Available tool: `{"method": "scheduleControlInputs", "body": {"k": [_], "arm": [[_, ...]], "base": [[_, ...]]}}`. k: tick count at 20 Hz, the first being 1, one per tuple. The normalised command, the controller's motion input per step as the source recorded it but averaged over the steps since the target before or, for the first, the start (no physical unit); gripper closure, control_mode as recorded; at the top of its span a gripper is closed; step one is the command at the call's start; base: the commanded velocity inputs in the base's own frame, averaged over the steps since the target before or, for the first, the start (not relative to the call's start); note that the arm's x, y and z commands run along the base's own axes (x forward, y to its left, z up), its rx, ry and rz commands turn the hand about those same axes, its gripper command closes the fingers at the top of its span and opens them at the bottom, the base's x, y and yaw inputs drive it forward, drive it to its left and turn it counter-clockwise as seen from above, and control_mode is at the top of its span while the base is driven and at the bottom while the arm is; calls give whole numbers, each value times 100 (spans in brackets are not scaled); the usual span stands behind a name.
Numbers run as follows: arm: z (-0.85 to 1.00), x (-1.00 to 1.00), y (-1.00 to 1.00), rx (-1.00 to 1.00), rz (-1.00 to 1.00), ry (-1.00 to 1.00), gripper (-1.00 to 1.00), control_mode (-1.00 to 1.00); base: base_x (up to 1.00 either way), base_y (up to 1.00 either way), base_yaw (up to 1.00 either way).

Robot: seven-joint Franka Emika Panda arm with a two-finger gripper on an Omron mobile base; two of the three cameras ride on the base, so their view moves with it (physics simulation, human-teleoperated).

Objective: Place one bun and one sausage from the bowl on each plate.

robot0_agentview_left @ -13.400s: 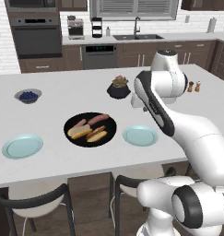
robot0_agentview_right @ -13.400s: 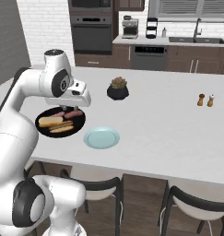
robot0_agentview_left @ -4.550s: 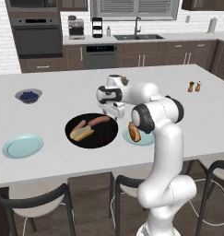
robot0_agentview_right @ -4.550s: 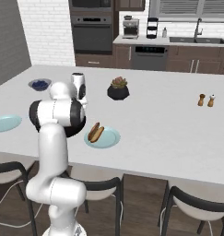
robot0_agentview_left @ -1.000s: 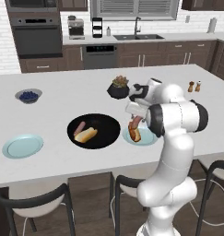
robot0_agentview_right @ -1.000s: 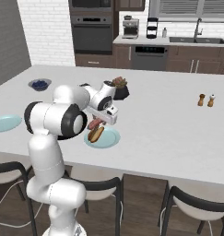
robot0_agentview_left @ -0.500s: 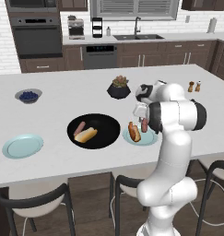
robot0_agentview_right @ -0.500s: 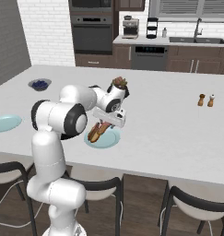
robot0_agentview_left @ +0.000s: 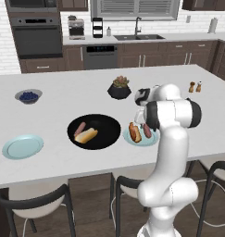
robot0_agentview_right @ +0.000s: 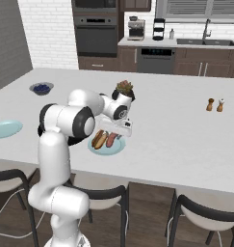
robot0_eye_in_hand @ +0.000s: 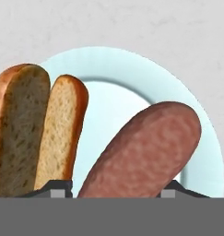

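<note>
The near plate (robot0_agentview_left: 134, 141) (robot0_agentview_right: 109, 151) (robot0_eye_in_hand: 196, 115) lies right of the black bowl (robot0_agentview_left: 107, 127). It carries a split bun (robot0_agentview_left: 134, 132) (robot0_agentview_right: 98, 139) (robot0_eye_in_hand: 35, 129). Beside the bun is a reddish sausage (robot0_agentview_left: 146, 130) (robot0_agentview_right: 111, 140) (robot0_eye_in_hand: 145, 147), low over or on this plate. My gripper (robot0_agentview_left: 143, 122) (robot0_agentview_right: 120, 132) (robot0_eye_in_hand: 115, 190) points down with its two fingers on either side of the sausage's end. The bowl holds one more sausage (robot0_agentview_left: 80, 127) and one more bun (robot0_agentview_left: 86, 135). A second plate (robot0_agentview_left: 22, 146) (robot0_agentview_right: 4, 129) sits bare at the far left.
A small grey bowl of blueberries (robot0_agentview_left: 28, 96) (robot0_agentview_right: 41, 88) stands at the back left. A black plant pot (robot0_agentview_left: 119, 88) (robot0_agentview_right: 124, 89) is just behind the near plate. Salt and pepper shakers (robot0_agentview_left: 195, 86) (robot0_agentview_right: 214, 104) stand far right. Stools line the counter's front edge.
My gripper has come down and a little to the right with the sausage, from above the plate to just beside the bun on it.
</note>
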Motion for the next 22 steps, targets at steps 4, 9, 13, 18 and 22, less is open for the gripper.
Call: {"method": "scheduleControlInputs", "body": {"k": [4, 9, 13, 18, 22], "arm": [[-23, -5, 0, 0, 8, 0, 100, -100], [-29, -5, 0, 0, 3, -1, 100, -100], [-15, 0, 0, 0, 1, 0, 100, -100], [0, 0, 0, 0, 0, 0, 100, -100], [0, 0, 0, 0, 0, 0, -100, -100]], "base": [[0, 0, 0], [0, 0, 0], [0, 0, 0], [0, 0, 0], [0, 0, 0]]}}
